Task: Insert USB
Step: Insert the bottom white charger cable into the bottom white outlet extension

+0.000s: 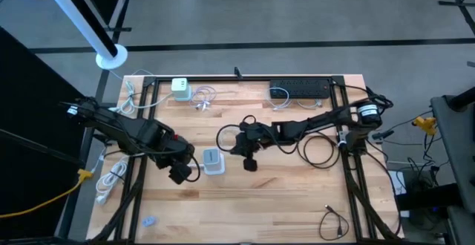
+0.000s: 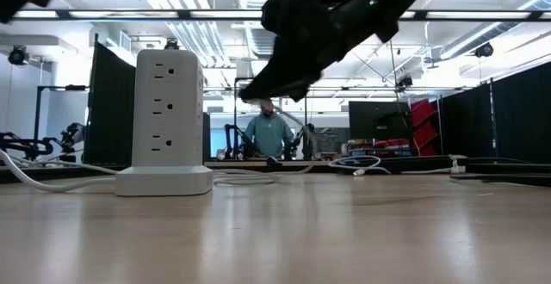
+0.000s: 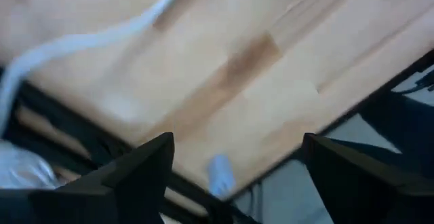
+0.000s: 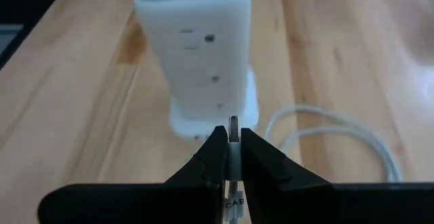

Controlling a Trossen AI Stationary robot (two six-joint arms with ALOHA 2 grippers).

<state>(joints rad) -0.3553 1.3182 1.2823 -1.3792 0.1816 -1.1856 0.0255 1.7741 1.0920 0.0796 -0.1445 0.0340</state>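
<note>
My right claw [image 4: 232, 157] pinches the USB plug [image 4: 234, 130] between its fingertips, the silvery metal tip poking out past them, its white cable [image 1: 315, 147] looping back over the wood. A label on the plug body shows between my fingers. The plug points at the power tower [image 4: 202, 54] just ahead but does not touch it. That tower is white and square, standing upright on a wider base near the table's [image 1: 282, 193] middle, sockets stacked on its faces, small ports facing the plug, its white cord [image 4: 342, 132] curling beside it.
</note>
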